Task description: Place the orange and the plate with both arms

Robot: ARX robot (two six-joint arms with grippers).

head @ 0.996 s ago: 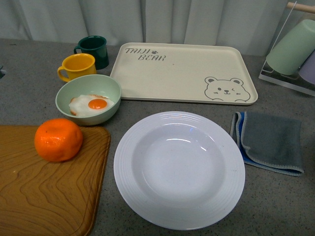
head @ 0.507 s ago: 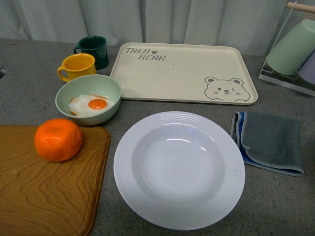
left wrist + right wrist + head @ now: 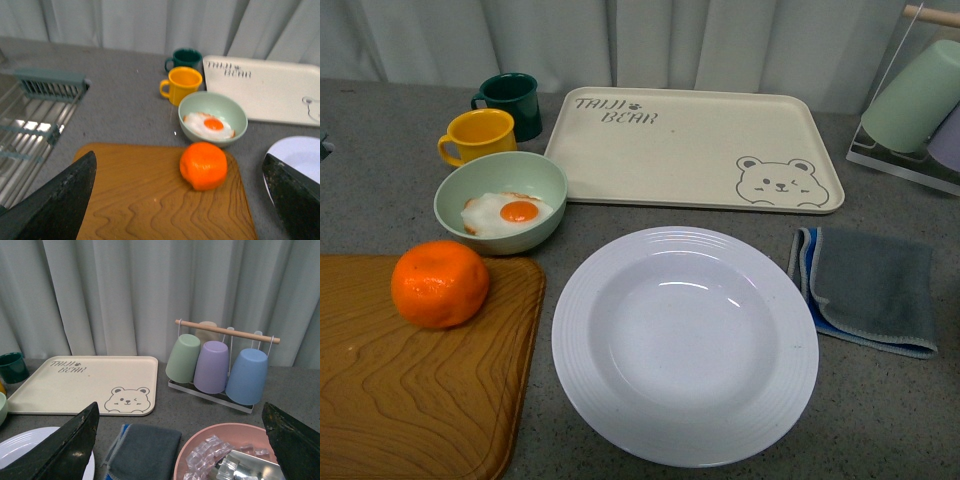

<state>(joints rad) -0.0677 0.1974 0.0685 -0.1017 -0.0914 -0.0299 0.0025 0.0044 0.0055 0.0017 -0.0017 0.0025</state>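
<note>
Orange [image 3: 440,284] sits on our wooden board [image 3: 420,400], which the front view crops; the plate [image 3: 685,345] lies beside it on the counter. Our left gripper [image 3: 178,157] and right gripper [image 3: 180,406] gape empty, only their fingers showing.

Our front camera looks down over the worktop [image 3: 380,200]; both wrist cameras face its far edge, all sharing the bear tray [image 3: 690,150].
</note>
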